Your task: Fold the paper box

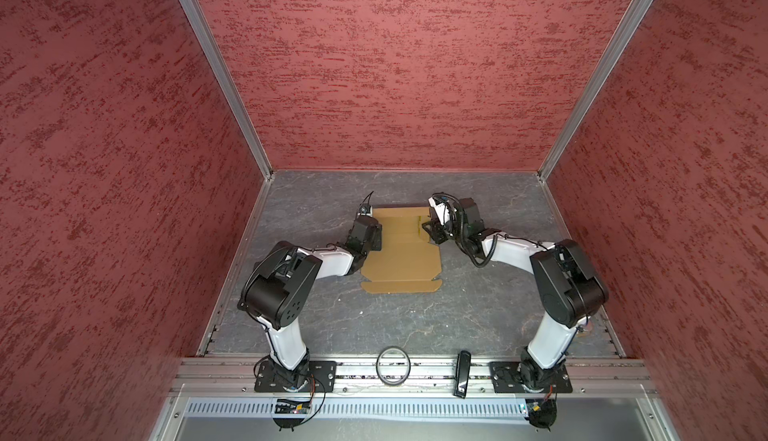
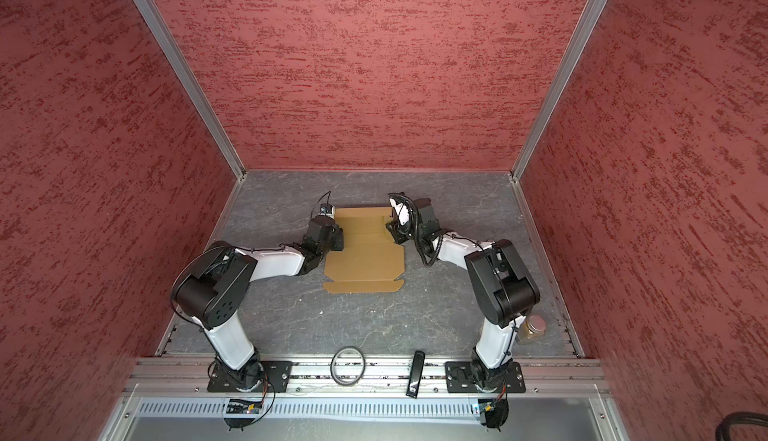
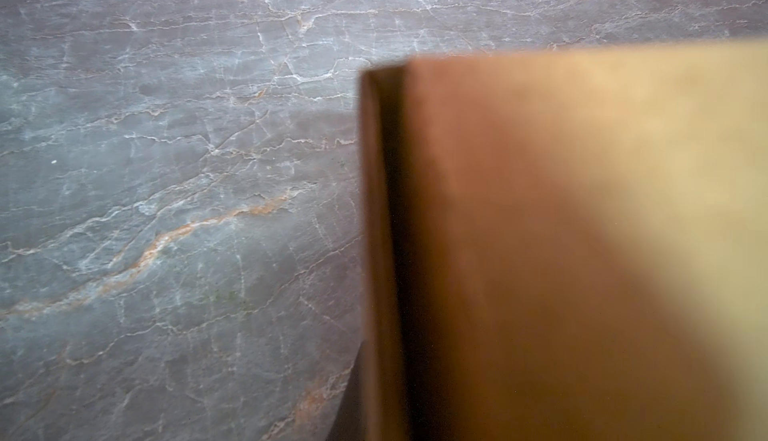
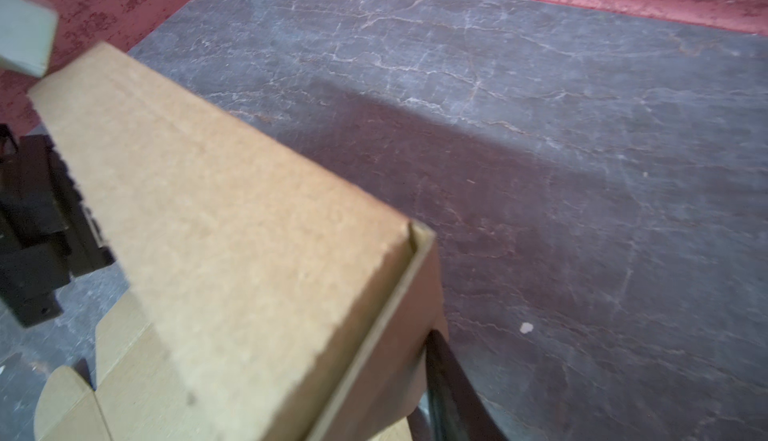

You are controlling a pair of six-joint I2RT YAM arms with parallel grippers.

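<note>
The paper box (image 1: 399,264) (image 2: 365,260) is a tan cardboard sheet lying on the grey marble table, with its far end partly folded up. My left gripper (image 1: 376,235) (image 2: 338,239) is at the box's left side wall. In the left wrist view that wall (image 3: 540,231) stands upright right in front of the camera, with a dark finger (image 3: 351,397) against it; the gripper is shut on it. My right gripper (image 1: 430,231) (image 2: 392,231) is at the right wall (image 4: 228,231). One finger (image 4: 449,389) lies against that wall's outer face and the other is hidden behind the cardboard.
A dark ring (image 1: 393,366) and a black oblong object (image 1: 462,374) lie on the front rail. A small jar (image 2: 536,326) stands by the right arm's base. Red walls close in the table on three sides. The left arm's wrist (image 4: 37,231) shows at the box's left side.
</note>
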